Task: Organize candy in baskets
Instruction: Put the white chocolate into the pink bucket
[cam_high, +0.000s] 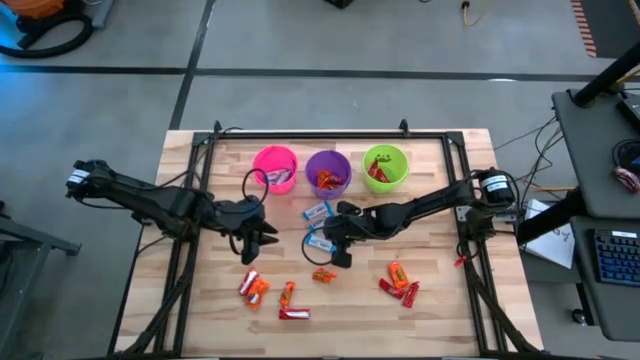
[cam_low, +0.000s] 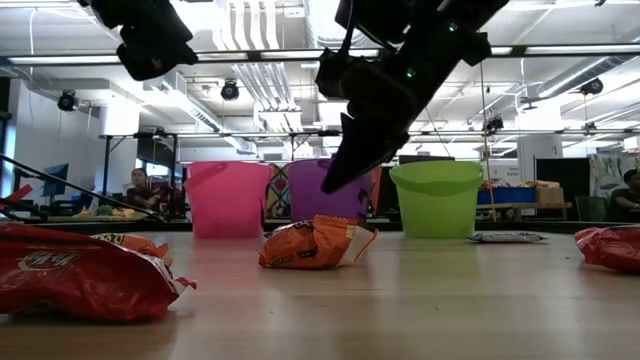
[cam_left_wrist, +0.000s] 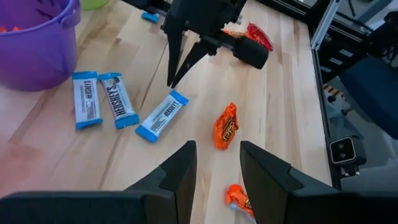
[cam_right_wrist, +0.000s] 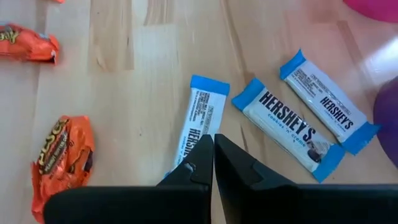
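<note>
High view: three baskets stand in a row at upper centre, pink basket (cam_high: 275, 166), purple basket (cam_high: 328, 172), green basket (cam_high: 385, 166), each with candy inside. The left gripper (cam_high: 262, 240) is left of centre and the right gripper (cam_high: 337, 250) is at centre, over the blue bars (cam_high: 320, 241). Orange and red candy lies scattered along the lower part of the table (cam_high: 440, 310); wrapper print is too small to read.

Low view: an orange candy (cam_low: 315, 243) sits at centre and a red wrapper (cam_low: 80, 272) is cut off at lower left. The right gripper (cam_low: 345, 170) hangs above the orange one and hides part of the purple basket (cam_low: 315, 190).

Left wrist view: the fingers (cam_left_wrist: 180, 171) are spread and empty, above an orange candy (cam_left_wrist: 226, 126). The purple basket (cam_left_wrist: 37, 43) is cut off at upper left.

Right wrist view: the fingers (cam_right_wrist: 202, 163) are pressed together with nothing between them, and cover the lower end of a blue bar (cam_right_wrist: 202, 118).
</note>
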